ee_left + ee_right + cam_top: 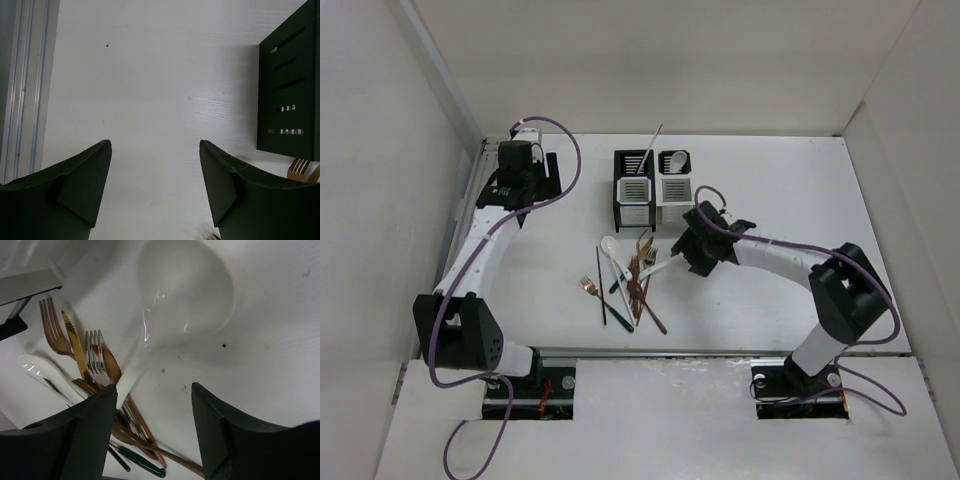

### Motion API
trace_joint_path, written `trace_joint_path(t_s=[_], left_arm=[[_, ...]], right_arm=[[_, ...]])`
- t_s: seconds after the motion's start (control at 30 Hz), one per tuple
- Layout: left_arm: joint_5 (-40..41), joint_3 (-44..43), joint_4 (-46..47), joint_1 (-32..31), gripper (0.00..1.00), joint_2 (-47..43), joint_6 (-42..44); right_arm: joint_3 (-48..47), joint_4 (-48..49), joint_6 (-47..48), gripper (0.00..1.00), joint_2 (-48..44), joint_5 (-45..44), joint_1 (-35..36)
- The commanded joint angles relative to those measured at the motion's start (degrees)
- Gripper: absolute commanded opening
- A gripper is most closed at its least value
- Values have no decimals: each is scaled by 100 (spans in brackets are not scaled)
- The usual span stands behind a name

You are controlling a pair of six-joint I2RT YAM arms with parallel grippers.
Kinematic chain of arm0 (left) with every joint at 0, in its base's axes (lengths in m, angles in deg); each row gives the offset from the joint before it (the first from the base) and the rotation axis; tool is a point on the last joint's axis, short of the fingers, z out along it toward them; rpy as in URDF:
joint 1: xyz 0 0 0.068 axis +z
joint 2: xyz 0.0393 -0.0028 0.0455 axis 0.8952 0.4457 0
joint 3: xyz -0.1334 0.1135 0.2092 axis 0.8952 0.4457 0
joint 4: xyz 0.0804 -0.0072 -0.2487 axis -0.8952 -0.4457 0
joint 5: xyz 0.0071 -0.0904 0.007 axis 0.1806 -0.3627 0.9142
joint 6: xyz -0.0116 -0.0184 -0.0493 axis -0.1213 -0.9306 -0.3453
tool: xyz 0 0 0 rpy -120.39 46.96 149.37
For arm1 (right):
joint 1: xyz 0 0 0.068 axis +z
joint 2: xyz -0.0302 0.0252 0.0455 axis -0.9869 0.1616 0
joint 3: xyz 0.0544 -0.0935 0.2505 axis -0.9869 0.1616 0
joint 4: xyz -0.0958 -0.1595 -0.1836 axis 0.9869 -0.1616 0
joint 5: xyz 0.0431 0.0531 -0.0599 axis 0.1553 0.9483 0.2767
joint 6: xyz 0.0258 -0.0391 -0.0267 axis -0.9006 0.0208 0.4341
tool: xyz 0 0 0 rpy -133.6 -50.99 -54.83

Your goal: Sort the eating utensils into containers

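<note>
A pile of eating utensils (632, 280) lies mid-table: copper forks (52, 327), a gold serrated knife (75, 347), a silver fork (95, 347), a green-handled piece (142, 466) and thin black chopsticks (601, 285). My right gripper (680, 255) is open just above the pile's right edge. A white soup spoon (185, 290) lies ahead of it, its handle running down against my left fingertip (102, 405). The black caddy (632, 190) and white caddy (672, 185) stand behind the pile. My left gripper (545, 172) is open and empty, left of the black caddy (292, 85).
A long pale stick (650, 145) stands in the black caddy and a white spoon (676, 160) sits in the white one. A second white spoon (610, 246) lies at the pile's left. A metal rail (22, 85) runs along the table's left edge. White walls enclose the table.
</note>
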Motion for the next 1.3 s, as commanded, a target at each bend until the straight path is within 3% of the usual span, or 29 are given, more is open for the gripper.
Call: trace_joint_path(t_s=[0.0, 0.2, 0.37, 0.87, 1.2, 1.23, 1.27], left_arm=[[69, 78, 192, -35, 68, -406, -31], [175, 183, 192, -35, 68, -520, 22], [175, 183, 244, -35, 68, -521, 22], [333, 236, 244, -35, 70, -573, 22], [386, 236, 244, -35, 71, -573, 22], [386, 236, 244, -35, 71, -573, 22], [386, 236, 244, -35, 71, -573, 22]], right_arm=[[-2, 327, -1013, 66, 65, 327, 120], [490, 1336, -1497, 68, 135, 328, 172], [429, 1391, -1568, 68, 426, 275, 172], [288, 1374, -2051, 47, 988, 363, 172], [578, 1479, -2411, 9, 1234, 592, -3], [578, 1479, -2411, 0, 1234, 592, -3], [648, 1479, -2411, 0, 1182, 592, -56]])
